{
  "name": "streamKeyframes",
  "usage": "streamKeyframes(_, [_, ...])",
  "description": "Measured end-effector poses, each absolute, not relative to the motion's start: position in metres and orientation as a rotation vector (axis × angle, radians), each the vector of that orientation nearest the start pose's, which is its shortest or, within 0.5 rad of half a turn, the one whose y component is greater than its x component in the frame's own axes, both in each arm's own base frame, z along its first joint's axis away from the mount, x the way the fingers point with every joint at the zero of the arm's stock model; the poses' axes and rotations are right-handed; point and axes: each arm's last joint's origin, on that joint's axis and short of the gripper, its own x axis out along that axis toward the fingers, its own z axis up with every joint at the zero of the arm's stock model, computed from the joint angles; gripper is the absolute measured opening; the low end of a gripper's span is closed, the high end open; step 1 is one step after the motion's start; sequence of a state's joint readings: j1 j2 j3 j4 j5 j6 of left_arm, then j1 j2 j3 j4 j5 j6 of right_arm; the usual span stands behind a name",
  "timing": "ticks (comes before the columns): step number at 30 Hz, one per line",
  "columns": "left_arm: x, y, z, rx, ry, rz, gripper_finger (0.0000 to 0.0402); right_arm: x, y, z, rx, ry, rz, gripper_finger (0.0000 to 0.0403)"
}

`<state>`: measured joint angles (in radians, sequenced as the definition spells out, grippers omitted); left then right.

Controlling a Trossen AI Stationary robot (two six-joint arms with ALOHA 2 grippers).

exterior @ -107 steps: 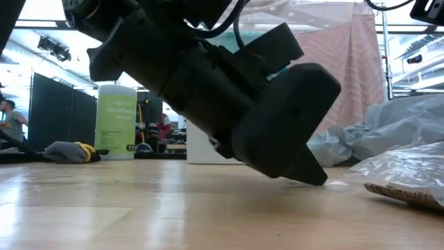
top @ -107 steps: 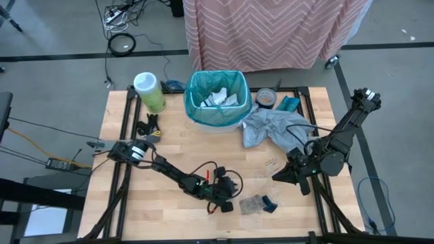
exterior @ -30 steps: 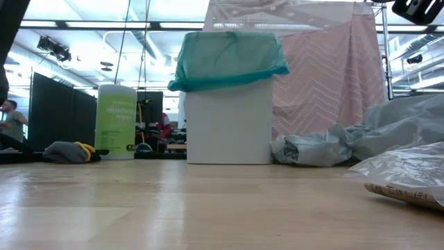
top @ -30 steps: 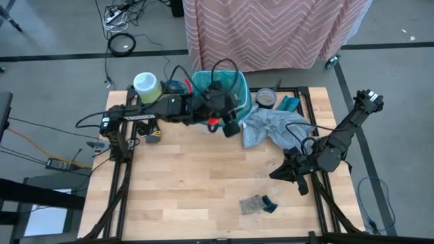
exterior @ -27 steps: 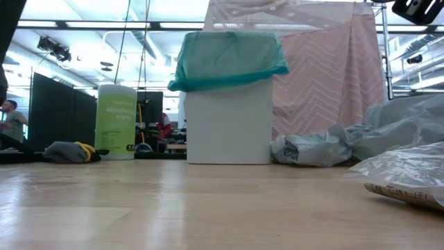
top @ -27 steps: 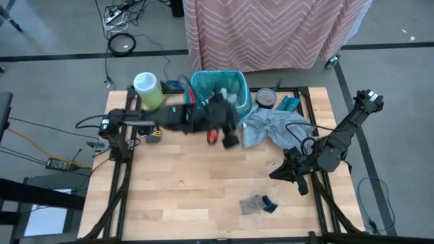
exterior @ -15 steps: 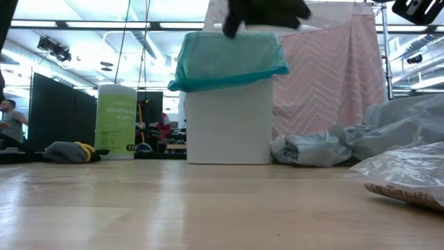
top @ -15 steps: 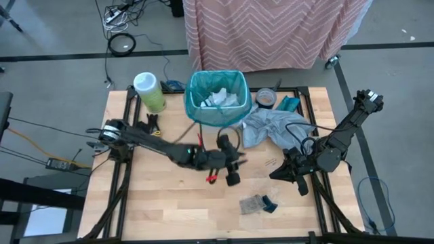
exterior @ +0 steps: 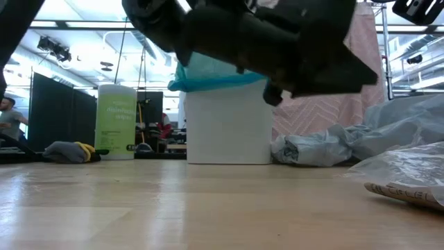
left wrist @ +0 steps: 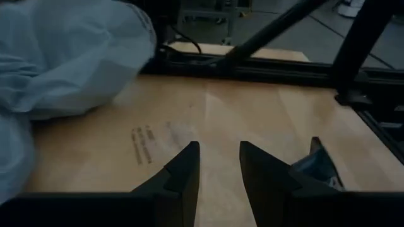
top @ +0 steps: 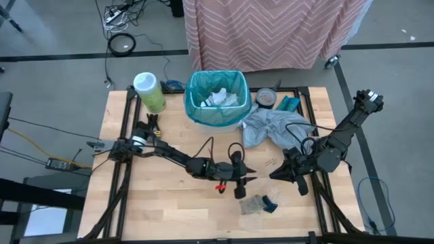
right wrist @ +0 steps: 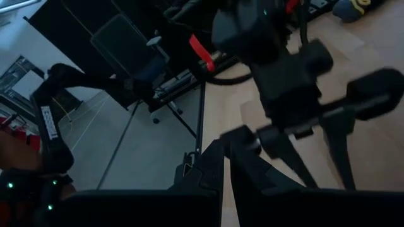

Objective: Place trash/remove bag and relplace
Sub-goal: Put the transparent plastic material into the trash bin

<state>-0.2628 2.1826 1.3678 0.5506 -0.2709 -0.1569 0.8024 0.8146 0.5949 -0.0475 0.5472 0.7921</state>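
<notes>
While the left arm reaches far across the wooden table [top: 169, 203], its left gripper [top: 239, 192] hangs well above the boards near the front, with its two dark fingers [left wrist: 183, 170] a little apart and nothing between them. Just beside it lies some of the trash [top: 258, 203]: a clear plastic packet with dark blue scraps, flat on the wood. More trash, white paper, sits inside the bag [top: 216, 98], the thin teal-green liner that is folded over the rim of the small white bin [exterior: 229, 128] at the back of the table.

Next to the bin stands a tall green tub [top: 148, 91] with a white lid. On the other side are a roll of tape [top: 265, 97] and a crumpled grey plastic bag [top: 271, 129] that lies spread on the wood.

Near the table's right edge waits the right gripper [top: 277, 175], held high with its fingers pressed together and holding nothing.

Black metal rails run along the top of the table on both sides. All around it is a grey floor with cables. A pink cloth with zigzag lines [top: 271, 30] hangs behind the table. From table height, the room beyond shows ceiling lights, dark screens and a person [exterior: 8, 121] far off at the side.
</notes>
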Motion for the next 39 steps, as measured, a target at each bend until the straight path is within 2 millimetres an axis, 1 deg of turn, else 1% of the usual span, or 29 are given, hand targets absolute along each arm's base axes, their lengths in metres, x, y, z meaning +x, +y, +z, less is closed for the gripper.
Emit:
streamKeyframes(3, [0.468, -0.119, 0.148, -0.056, 0.266, 0.011, 0.012, 0.136, 0.119, 0.276, 0.618, 0.295, 0.156, 0.002])
streamKeyframes(9, [0.475, -0.121, 0.122, -0.028, 0.311, 0.009, 0.012, 0.136, 0.119, 0.276, 0.619, 0.295, 0.155, 0.002])
streamKeyframes(15, [0.476, -0.121, 0.103, -0.021, 0.348, 0.012, 0.012, 0.136, 0.119, 0.276, 0.62, 0.294, 0.154, 0.002])
streamKeyframes(20, [0.475, -0.122, 0.082, -0.035, 0.402, 0.0, 0.012, 0.136, 0.119, 0.276, 0.62, 0.294, 0.154, 0.002])
streamKeyframes(25, [0.474, -0.118, 0.08, -0.115, 0.468, 0.03, 0.012, 0.136, 0.119, 0.276, 0.621, 0.294, 0.154, 0.002])
streamKeyframes(27, [0.474, -0.115, 0.079, -0.12, 0.503, 0.026, 0.0111, 0.136, 0.119, 0.276, 0.621, 0.294, 0.153, 0.002])
streamKeyframes(29, [0.475, -0.112, 0.079, -0.134, 0.551, 0.015, 0.0084, 0.136, 0.119, 0.276, 0.621, 0.294, 0.153, 0.002])
streamKeyframes(32, [0.478, -0.109, 0.082, -0.149, 0.611, -0.008, 0.002, 0.136, 0.119, 0.276, 0.62, 0.291, 0.149, 0.002])
streamKeyframes(35, [0.482, -0.109, 0.085, -0.149, 0.608, -0.006, 0.0008, 0.136, 0.119, 0.276, 0.62, 0.288, 0.142, 0.002])
streamKeyframes(39, [0.491, -0.107, 0.1, -0.193, 0.624, 0.0, 0.0004, 0.138, 0.117, 0.276, 0.621, 0.284, 0.131, 0.002])
